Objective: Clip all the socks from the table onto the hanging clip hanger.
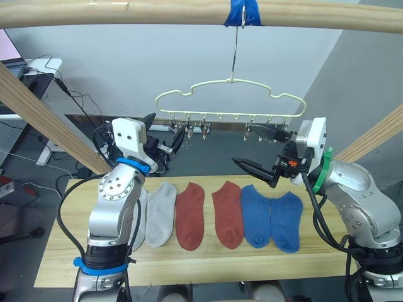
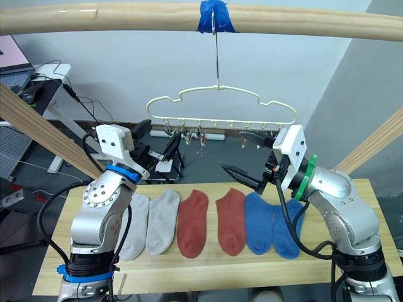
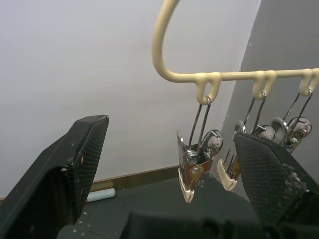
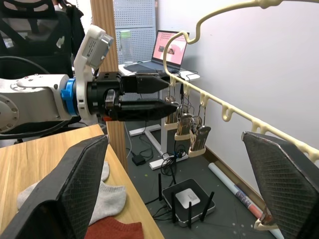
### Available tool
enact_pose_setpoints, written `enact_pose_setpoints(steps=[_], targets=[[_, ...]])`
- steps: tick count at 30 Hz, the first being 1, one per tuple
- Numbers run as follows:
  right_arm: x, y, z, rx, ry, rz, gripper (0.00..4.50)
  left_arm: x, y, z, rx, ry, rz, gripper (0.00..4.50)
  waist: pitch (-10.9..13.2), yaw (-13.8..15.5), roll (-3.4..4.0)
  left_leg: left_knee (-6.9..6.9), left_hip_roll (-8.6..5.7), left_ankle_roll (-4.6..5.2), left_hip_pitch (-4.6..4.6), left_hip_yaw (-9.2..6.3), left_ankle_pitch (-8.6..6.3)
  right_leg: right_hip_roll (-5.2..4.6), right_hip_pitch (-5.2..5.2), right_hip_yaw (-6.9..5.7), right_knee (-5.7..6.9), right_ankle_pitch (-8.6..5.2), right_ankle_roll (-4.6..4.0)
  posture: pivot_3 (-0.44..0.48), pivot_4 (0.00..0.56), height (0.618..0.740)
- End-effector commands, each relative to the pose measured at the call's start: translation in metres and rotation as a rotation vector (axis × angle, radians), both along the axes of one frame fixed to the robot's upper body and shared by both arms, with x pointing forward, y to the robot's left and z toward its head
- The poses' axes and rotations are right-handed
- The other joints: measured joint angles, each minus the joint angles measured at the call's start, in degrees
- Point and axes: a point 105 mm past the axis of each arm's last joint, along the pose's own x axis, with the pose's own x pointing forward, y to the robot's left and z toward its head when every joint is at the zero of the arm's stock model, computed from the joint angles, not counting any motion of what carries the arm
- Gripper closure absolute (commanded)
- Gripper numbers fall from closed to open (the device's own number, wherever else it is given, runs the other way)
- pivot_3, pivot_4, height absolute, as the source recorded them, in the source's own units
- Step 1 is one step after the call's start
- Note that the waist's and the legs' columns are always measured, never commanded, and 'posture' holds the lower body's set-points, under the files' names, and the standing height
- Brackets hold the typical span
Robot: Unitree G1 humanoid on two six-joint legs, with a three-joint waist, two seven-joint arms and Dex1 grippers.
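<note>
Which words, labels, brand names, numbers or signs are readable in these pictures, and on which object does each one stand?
No text can be read.
Laptop screen: it shows a pink page with dark lines, too small and blurred to read.
Socks, table, clip hanger, blue tape on the beam: no print visible.
Left end effector and right end effector: no legible markings.

Six socks lie in one row on the table, side by side across its width. Above the table's far side, the clip hanger hangs from a beam. The left gripper is raised beside the hanger's left end, the right gripper below its right end. Behind on the left stands a desk.
</note>
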Motion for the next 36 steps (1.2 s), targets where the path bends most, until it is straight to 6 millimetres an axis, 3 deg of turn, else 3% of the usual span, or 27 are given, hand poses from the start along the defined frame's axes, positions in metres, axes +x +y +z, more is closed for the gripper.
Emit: enact_pose_setpoints(steps=[1,14,17,21,36], targets=[[-0.0054,0.0030,0.0088,0.012,-0.045,0.027,0.00,-0.0026,0.0031,0.0077,-0.010,-0.039,0.017,0.06,0.00,-0.01,0.00,0.00,0.00,0.00,0.00,-0.01,0.00,0.00,0.00,0.00,0.00,0.00,0.00,-0.098,0.255,0.740],[-0.0055,0.0041,0.0097,0.015,-0.043,0.022,0.00,0.0039,-0.0007,0.0064,-0.027,-0.047,0.016,0.06,0.00,-0.03,0.00,0.00,0.00,0.00,0.00,0.00,0.00,0.00,0.00,0.00,0.00,0.00,0.00,-0.104,0.258,0.740],[-0.0057,0.0043,0.0101,0.013,-0.046,0.021,0.00,0.0036,-0.0001,0.0074,-0.024,-0.055,0.023,0.60,0.00,-0.06,0.00,0.00,0.00,0.00,0.00,0.00,0.00,0.00,0.00,0.00,0.00,0.00,0.00,-0.104,0.258,0.740],[-0.0049,0.0044,0.0102,0.014,-0.045,0.019,0.00,0.0045,0.0015,0.0078,-0.019,-0.056,0.030,1.77,0.00,-0.15,0.00,0.00,0.00,0.00,0.00,0.00,0.00,0.00,0.00,0.00,0.00,0.00,0.00,-0.101,0.259,0.740],[-0.0014,0.0046,0.0143,0.016,-0.054,0.005,0.00,0.0052,-0.0018,0.0098,-0.021,-0.060,0.016,1.77,0.00,-0.18,0.00,0.00,0.00,-0.01,0.00,0.00,0.00,0.00,0.00,0.00,0.00,0.00,0.00,-0.106,0.257,0.740]])
